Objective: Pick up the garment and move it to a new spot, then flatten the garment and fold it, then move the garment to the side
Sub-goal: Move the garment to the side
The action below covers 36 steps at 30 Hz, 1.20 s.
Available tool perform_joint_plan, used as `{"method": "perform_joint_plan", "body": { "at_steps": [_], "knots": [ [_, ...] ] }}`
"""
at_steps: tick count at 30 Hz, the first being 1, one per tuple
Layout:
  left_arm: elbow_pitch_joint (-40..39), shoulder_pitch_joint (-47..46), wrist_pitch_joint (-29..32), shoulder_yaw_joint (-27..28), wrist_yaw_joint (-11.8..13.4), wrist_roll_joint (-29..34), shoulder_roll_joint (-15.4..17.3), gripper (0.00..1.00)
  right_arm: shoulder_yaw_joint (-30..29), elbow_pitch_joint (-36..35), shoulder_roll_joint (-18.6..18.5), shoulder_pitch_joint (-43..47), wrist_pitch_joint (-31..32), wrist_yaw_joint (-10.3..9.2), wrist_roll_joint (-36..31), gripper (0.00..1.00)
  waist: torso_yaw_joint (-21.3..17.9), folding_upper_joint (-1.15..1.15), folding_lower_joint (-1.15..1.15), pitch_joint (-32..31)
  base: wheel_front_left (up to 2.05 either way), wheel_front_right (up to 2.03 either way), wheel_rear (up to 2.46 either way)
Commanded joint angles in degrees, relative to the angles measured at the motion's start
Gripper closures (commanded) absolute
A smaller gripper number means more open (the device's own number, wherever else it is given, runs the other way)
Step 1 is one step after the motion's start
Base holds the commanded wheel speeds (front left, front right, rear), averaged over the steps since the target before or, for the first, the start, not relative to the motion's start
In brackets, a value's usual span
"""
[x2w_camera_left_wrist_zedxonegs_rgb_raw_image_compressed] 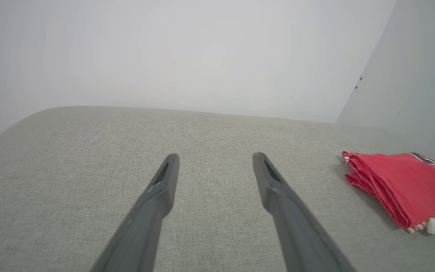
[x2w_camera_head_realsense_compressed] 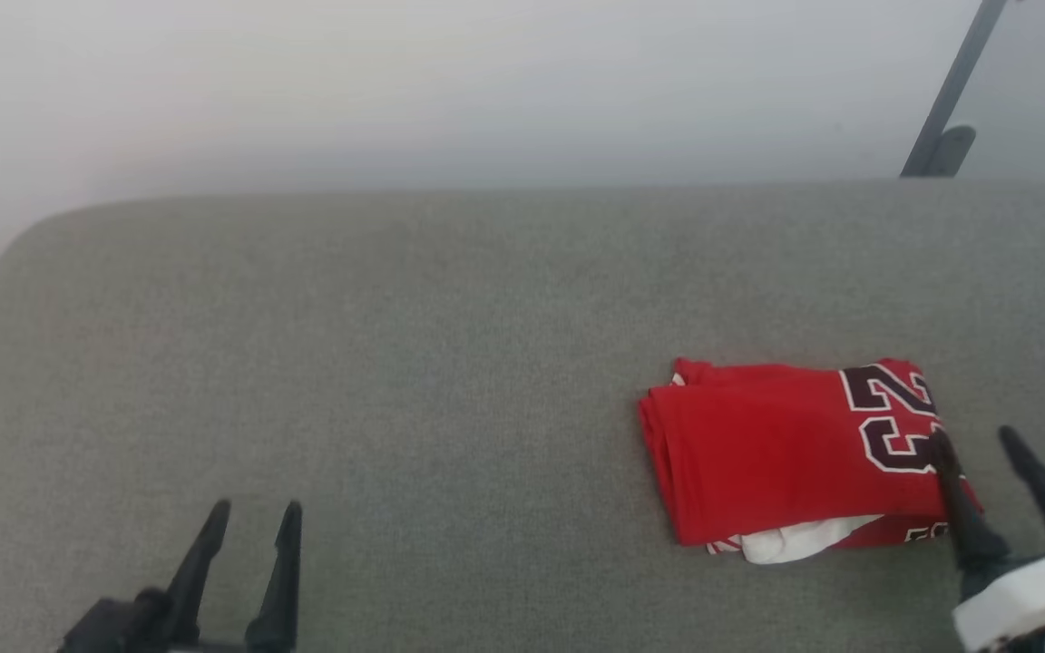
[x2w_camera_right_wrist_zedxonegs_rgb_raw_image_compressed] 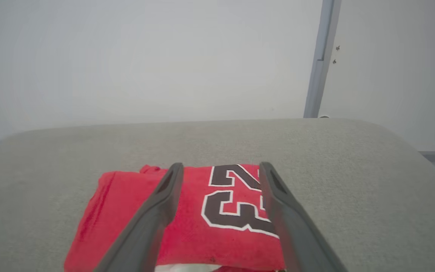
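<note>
Folded garment [x2w_camera_head_realsense_compressed: 776, 462], long axis left-right, lies just beside right gripper [x2w_camera_head_realsense_compressed: 974, 442], which is spread wide, empty; left gripper [x2w_camera_head_realsense_compressed: 255, 508] well apart, likewise.

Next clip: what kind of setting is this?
Likely a plain lab or test room: a grey fabric-covered table before bare white walls, with a folded red garment on it.

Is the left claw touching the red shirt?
Apart. In the head view, bare grey surface lies between the left gripper and the garment.

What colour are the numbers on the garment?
Numbers dark, near black, white-outlined, on the red garment; best in the right wrist view.
</note>
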Motion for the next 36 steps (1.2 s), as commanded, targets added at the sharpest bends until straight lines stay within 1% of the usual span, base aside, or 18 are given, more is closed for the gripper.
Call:
{"method": "perform_joint_plan", "body": {
  "at_steps": [1,5,8,11,13,14,18,20,22,26,28,29,30,31,32,36],
  "knots": [
    [-0.2,-2.0,-0.3,-0.5,-0.1,0.0,0.1,0.0,-0.6,-0.3,-0.6,-1.9,1.4,0.01,-0.3,0.0,0.4,0.0,0.0,2.0,0.0,0.0,0.0],
    [0.4,-6.0,-0.3,-2.6,-0.1,-0.1,0.4,0.0,-1.5,-0.1,-3.5,-6.0,10.1,0.01,-0.5,0.0,0.5,0.0,0.0,5.8,0.0,0.0,0.0],
    [0.8,-10.0,-0.3,-3.9,-0.1,-0.5,0.4,0.0,-2.1,-0.8,-6.7,-10.8,17.0,0.01,0.2,0.0,0.6,0.0,0.0,9.3,0.0,0.0,0.0],
    [1.5,-13.2,-0.3,-5.4,-0.1,-0.9,0.8,0.0,-1.8,-0.1,-9.3,-14.6,25.6,0.01,1.9,0.0,0.5,0.0,0.0,12.3,0.0,0.0,0.0],
    [1.9,-15.4,-0.3,-6.0,-0.1,-0.9,0.9,0.0,-1.5,0.6,-10.9,-16.8,32.7,0.01,3.6,0.0,0.6,0.0,0.0,13.8,0.0,0.0,0.0],
    [1.9,-15.4,-0.3,-6.0,-0.1,-0.9,0.9,0.0,-1.5,0.6,-10.9,-16.8,32.7,0.01,3.6,0.0,0.6,0.0,0.0,13.8,0.0,0.0,0.0],
    [2.6,-18.9,-0.3,-7.0,-0.1,-1.2,0.8,0.0,-0.7,1.0,-13.3,-18.9,47.1,0.01,9.0,0.0,1.0,0.0,0.0,16.1,0.0,0.0,0.0],
    [2.6,-20.2,-0.3,-7.2,-0.1,-1.5,0.7,0.0,-0.8,0.8,-13.7,-19.5,52.3,0.01,11.0,0.0,1.1,0.0,0.0,17.1,0.0,0.0,0.0],
    [2.6,-21.2,-0.3,-7.5,-0.1,-1.5,0.6,0.0,-0.9,0.4,-13.4,-20.1,55.5,0.01,12.1,0.0,1.3,0.0,0.0,18.1,0.0,0.0,0.0],
    [2.2,-23.0,-0.3,-7.7,-0.1,-1.5,0.6,0.0,-0.2,1.3,-11.5,-21.0,59.1,0.01,12.4,0.0,1.5,0.0,0.0,20.2,0.0,0.0,0.0],
    [2.3,-23.7,-0.3,-7.7,-0.1,-1.7,0.6,0.0,0.6,1.3,-10.4,-20.9,59.9,0.01,12.3,0.0,1.4,0.0,0.0,21.2,0.0,0.0,0.0],
    [2.3,-23.9,-0.3,-7.6,-0.1,-1.7,0.7,0.0,0.9,1.2,-10.0,-21.0,59.9,0.01,12.3,0.23,1.3,0.0,0.0,21.7,0.0,0.0,0.0],
    [2.5,-24.1,-0.3,-7.7,-0.1,-1.9,0.8,0.0,1.3,0.9,-9.7,-21.1,59.5,0.01,12.1,0.69,1.1,0.0,0.0,22.1,0.0,0.0,0.0],
    [2.5,-24.3,-0.3,-7.7,-0.1,-2.0,1.0,0.0,1.2,0.8,-9.5,-21.2,58.7,0.01,11.9,0.96,0.8,0.0,0.0,22.4,0.0,0.0,0.0],
    [2.4,-24.7,-0.3,-7.6,-0.1,-2.1,1.1,0.0,0.8,0.9,-9.3,-21.4,58.0,0.01,11.9,1.0,0.4,0.0,0.0,22.8,0.0,0.0,0.0],
    [1.7,-25.1,-0.3,-7.1,-0.1,-2.3,2.2,0.0,-0.7,1.1,-9.6,-22.6,54.0,-0.07,11.2,1.0,-1.7,0.0,0.0,23.8,0.0,0.0,0.0]
  ]
}}
